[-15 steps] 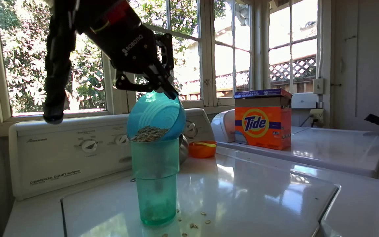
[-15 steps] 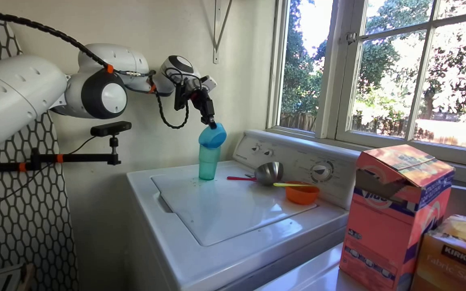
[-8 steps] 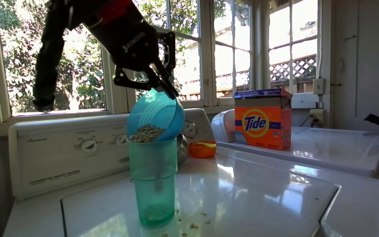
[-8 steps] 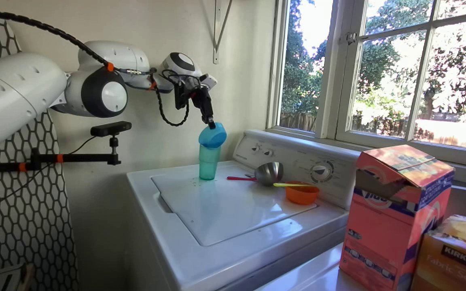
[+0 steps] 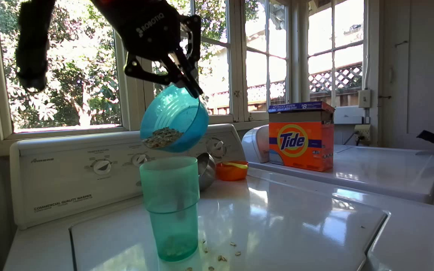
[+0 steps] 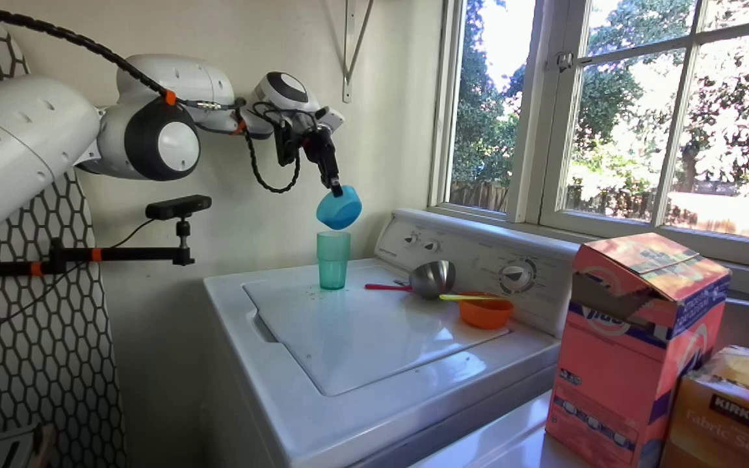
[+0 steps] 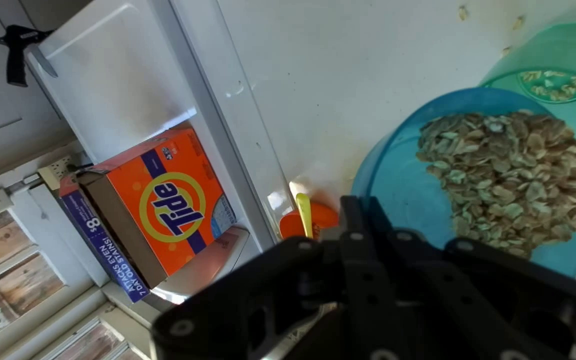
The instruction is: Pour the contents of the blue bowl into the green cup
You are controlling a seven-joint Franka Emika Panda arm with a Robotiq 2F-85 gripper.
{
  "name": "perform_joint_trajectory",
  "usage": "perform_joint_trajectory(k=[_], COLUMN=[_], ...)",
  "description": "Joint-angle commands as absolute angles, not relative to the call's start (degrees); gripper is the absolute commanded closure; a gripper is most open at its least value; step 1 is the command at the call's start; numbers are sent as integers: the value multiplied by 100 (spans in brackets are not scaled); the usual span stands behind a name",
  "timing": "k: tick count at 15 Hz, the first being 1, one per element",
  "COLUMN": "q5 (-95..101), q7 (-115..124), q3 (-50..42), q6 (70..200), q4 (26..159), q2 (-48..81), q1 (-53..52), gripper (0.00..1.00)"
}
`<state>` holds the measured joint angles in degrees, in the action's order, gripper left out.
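The light-blue bowl (image 5: 192, 126) is tilted and held in the air just above the green cup; it also shows in an exterior view (image 6: 339, 209) and the wrist view (image 7: 403, 190). My gripper (image 5: 192, 90) is shut on the bowl's rim; its fingertips pinch the rim in the wrist view (image 7: 362, 201). A pile of beige flakes (image 7: 513, 180) lies against the bowl's lower side. The translucent green cup (image 5: 170, 192) stands on the washer top in both exterior views (image 6: 333, 263). A few flakes (image 7: 560, 89) lie on its bottom.
Loose flakes (image 5: 221, 258) lie beside the cup on the white washer (image 5: 288, 233). A metal ladle (image 6: 433, 278) with a red handle and an orange bowl (image 6: 485, 314) with a yellow utensil stand near the control panel. A Tide box (image 5: 300, 146) stands farther off.
My gripper and the bowl have risen, and a gap now shows between the bowl and the cup's rim. The cup has shifted slightly left in both exterior views.
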<state>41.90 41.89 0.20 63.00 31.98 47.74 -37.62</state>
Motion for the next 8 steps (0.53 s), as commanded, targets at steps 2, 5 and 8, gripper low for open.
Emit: perform_joint_trajectory(k=[2, 5, 8], q5=[4053, 3813, 3415], q7=[4551, 5031, 5642], q3=[116, 268, 510], q6=[6150, 6233, 6587], q4=[3553, 3673, 3969], q2=[4371, 4281, 4184], q1=[-3818, -3760, -3645], gripper=[99, 99, 99])
